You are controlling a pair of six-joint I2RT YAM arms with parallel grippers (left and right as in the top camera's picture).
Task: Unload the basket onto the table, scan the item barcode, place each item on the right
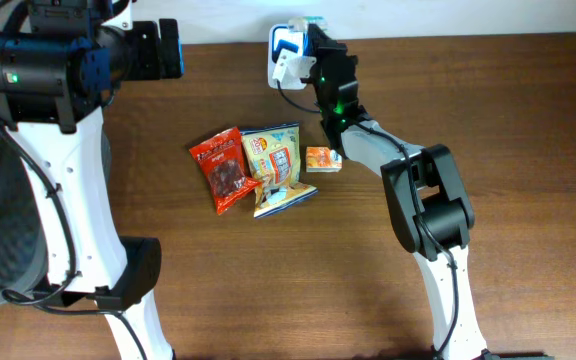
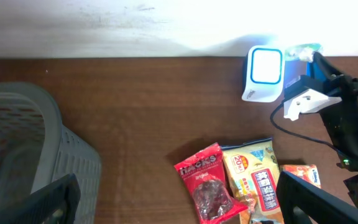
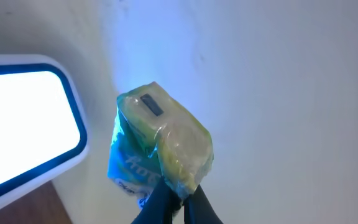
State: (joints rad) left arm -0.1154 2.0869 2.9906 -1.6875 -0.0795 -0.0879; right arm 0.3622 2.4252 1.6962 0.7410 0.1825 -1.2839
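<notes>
My right gripper (image 3: 179, 202) is shut on the bottom edge of a green and blue plastic packet (image 3: 160, 143), held up beside the lit white scanner (image 3: 23, 124). A small dark label shows near the packet's top. From overhead, the right gripper (image 1: 313, 37) reaches to the table's back edge, with the packet (image 1: 308, 21) just right of the scanner (image 1: 286, 50). My left gripper (image 1: 173, 48) hovers open at the back left, holding nothing. In its own view, the left gripper (image 2: 179, 205) stands wide above the table, with the scanner (image 2: 265, 73) far ahead.
A red snack bag (image 1: 226, 170), a yellow pouch (image 1: 276, 165) and a small orange box (image 1: 323, 159) lie mid-table. A grey basket (image 2: 23, 143) stands at the left. A cable (image 2: 303, 134) runs along my right arm.
</notes>
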